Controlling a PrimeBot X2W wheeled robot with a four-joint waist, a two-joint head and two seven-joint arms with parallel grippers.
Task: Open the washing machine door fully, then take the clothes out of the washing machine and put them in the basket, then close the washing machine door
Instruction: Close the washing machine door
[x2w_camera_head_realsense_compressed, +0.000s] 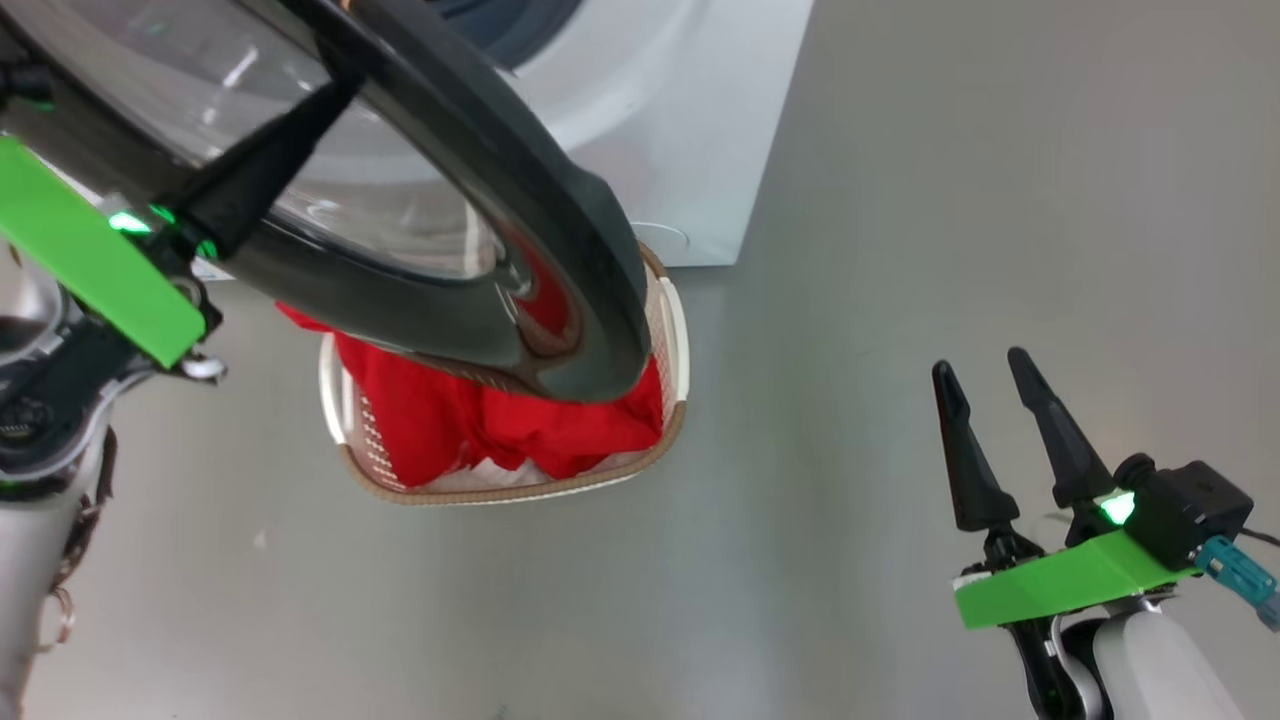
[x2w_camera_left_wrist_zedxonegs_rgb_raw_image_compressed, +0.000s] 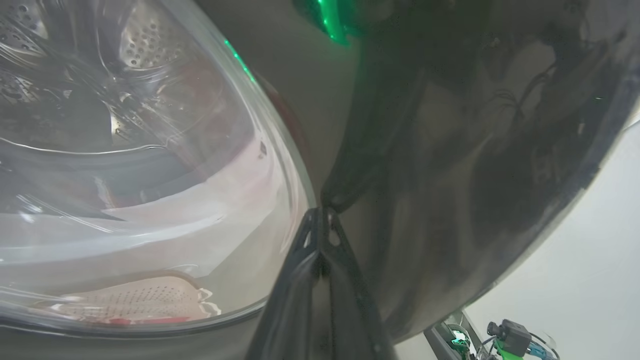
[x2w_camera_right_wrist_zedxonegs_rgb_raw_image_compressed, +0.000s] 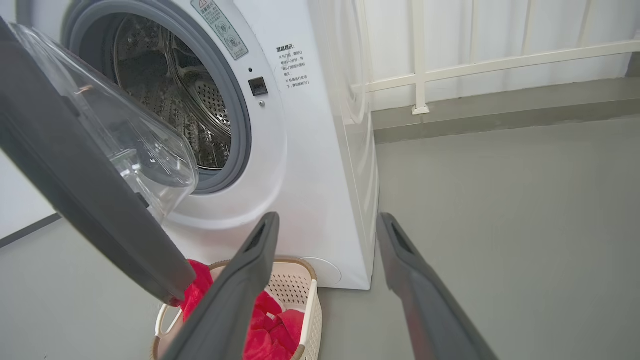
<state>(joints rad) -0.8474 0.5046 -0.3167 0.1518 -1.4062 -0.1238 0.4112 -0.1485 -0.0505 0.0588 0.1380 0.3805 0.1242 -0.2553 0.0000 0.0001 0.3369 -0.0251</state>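
The washing machine (x2w_camera_right_wrist_zedxonegs_rgb_raw_image_compressed: 310, 150) stands on the floor (x2w_camera_head_realsense_compressed: 900, 200) with a railing (x2w_camera_right_wrist_zedxonegs_rgb_raw_image_compressed: 420, 55) behind it and off to its right; the washing machine door (x2w_camera_head_realsense_compressed: 560, 240) stands part-way out from the front, its free edge hanging over the basket (x2w_camera_head_realsense_compressed: 672, 330); the basket sits on the floor just before the machine's lower front; the clothes (x2w_camera_head_realsense_compressed: 450, 420) lie heaped in the basket, one fold spilling over its left rim; the left gripper (x2w_camera_head_realsense_compressed: 330, 95) touches the door's outer face where window meets rim; the right gripper (x2w_camera_head_realsense_compressed: 980, 362) hangs well to the right of the basket, over bare floor, apart from everything.
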